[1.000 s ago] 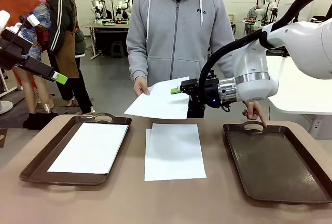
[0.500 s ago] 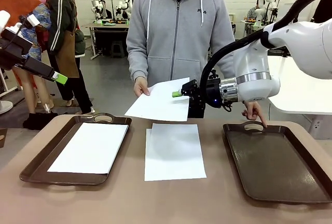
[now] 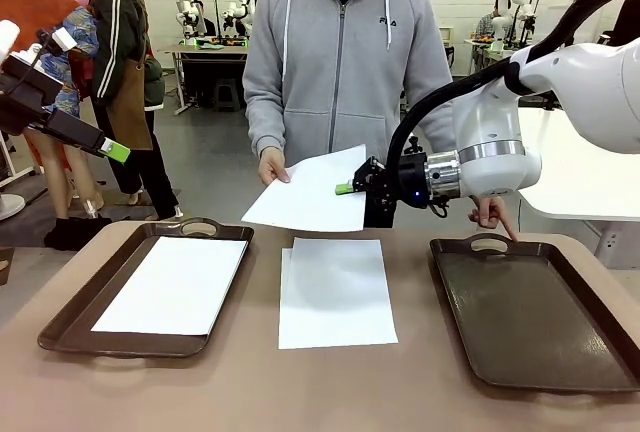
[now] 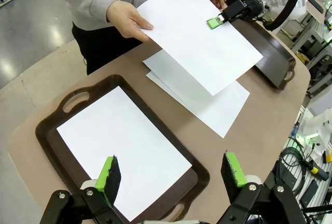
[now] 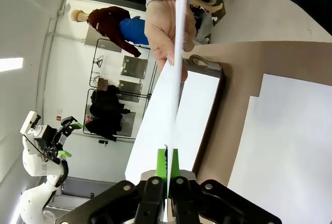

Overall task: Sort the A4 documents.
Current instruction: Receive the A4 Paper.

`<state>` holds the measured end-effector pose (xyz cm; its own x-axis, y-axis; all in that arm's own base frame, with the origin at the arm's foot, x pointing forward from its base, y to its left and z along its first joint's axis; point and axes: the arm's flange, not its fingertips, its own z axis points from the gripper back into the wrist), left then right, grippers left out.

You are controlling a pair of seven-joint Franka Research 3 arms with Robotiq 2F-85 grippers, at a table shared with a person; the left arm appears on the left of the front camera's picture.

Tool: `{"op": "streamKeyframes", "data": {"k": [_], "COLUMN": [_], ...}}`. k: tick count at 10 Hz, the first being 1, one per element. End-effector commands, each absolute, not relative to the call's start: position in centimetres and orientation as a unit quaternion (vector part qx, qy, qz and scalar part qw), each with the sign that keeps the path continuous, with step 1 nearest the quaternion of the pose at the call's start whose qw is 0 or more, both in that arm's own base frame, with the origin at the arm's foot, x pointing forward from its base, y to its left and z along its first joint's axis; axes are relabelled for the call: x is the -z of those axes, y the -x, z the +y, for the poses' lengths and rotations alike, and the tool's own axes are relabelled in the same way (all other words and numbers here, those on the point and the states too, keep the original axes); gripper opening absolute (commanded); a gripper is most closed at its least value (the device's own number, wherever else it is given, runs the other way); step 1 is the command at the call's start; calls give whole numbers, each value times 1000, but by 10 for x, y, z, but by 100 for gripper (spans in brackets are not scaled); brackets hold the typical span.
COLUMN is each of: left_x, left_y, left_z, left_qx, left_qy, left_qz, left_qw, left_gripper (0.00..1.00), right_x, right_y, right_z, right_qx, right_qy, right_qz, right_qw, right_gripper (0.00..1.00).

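Now in the air above the table's far side: one paper sheet (image 3: 305, 197), roughly level, long axis seemingly running from person to robot, like the stack (image 3: 335, 292) lying on the table nearby. Pinched at its right-hand edge by the right gripper (image 3: 347, 189), jaws pressed flat onto it; gripped at the left corner by the person's hand (image 3: 272, 166). Empty tray (image 3: 530, 302) off to the right, nearer this arm. Left gripper (image 4: 171, 168) spread wide, over the filled tray (image 4: 52, 130).
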<state>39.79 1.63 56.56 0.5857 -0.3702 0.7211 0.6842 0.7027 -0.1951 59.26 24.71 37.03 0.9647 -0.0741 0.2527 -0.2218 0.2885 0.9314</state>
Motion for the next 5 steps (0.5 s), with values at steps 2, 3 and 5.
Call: {"op": "streamKeyframes", "data": {"k": [2,3,5], "left_x": [-566,-566,-566], "left_y": [-398,-398,-398], "left_z": [16,16,16], "left_qx": [307,307,307], "left_qy": [232,232,232], "left_qz": [-336,-336,-336], "left_qw": [860,860,860], "left_gripper": [100,100,100], "right_x": [-369,-369,-368], "right_y": [-595,-595,-595], "right_z": [249,250,250], "right_qx": [-31,-30,-29], "right_qy": [-605,-605,-608], "right_qz": [-120,-118,-113], "right_qw": [786,787,785], "right_gripper": [0,0,0]}}
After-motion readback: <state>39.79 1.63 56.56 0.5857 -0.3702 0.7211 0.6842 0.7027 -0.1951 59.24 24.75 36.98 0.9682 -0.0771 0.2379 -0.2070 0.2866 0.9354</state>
